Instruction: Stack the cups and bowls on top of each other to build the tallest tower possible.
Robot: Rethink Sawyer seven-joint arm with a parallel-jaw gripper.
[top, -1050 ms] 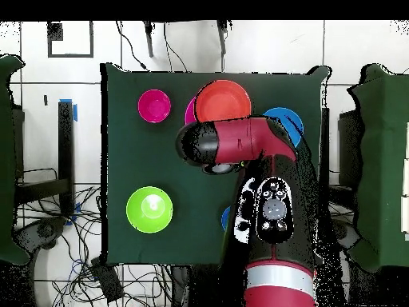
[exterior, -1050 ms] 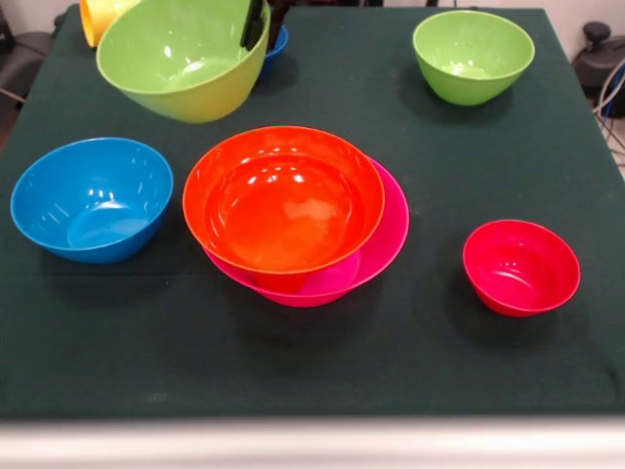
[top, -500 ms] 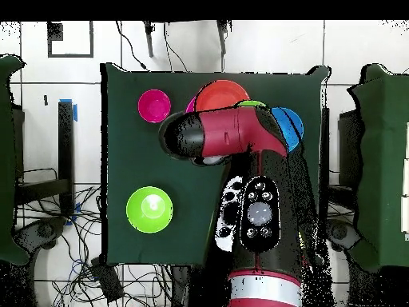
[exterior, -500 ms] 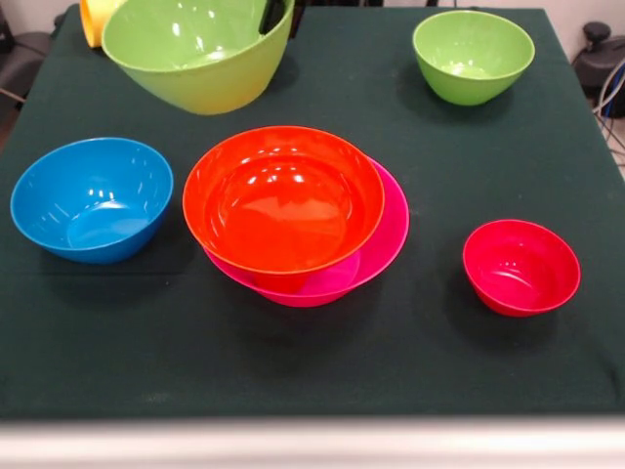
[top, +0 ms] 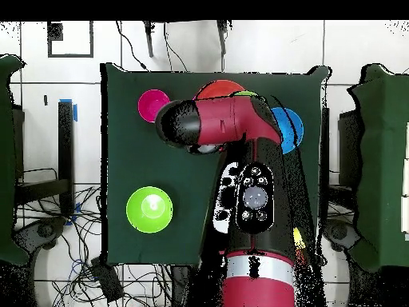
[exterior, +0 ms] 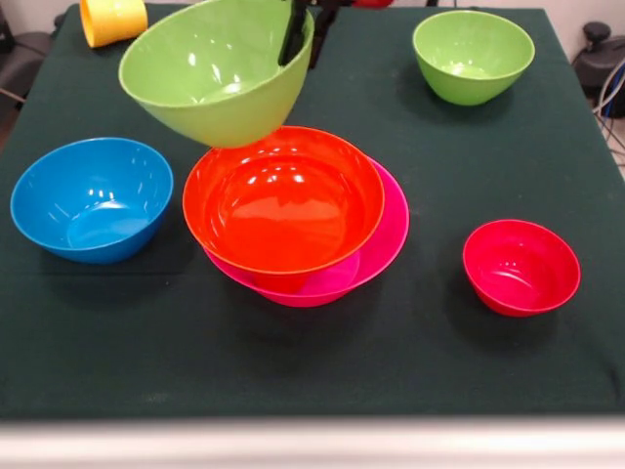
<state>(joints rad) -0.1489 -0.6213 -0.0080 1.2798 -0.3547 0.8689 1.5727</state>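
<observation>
1. Front view: the tool (exterior: 296, 34), clamped on a tilted lime bowl's (exterior: 220, 73) rim, holds it upper centre, above the orange bowl (exterior: 283, 200) nested in the pink bowl (exterior: 386, 239).
2. Dark green cloth covers the counter (exterior: 410, 342).
3. Overhead: tiled floor (top: 72, 72) and cables surround it.

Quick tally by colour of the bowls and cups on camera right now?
Lime green bowls: 2 (held one, far one)
Orange bowl: 1
Pink bowl: 1
Light blue bowl: 1
Red bowl: 1
Yellow cup: 1
Total: 7
</observation>
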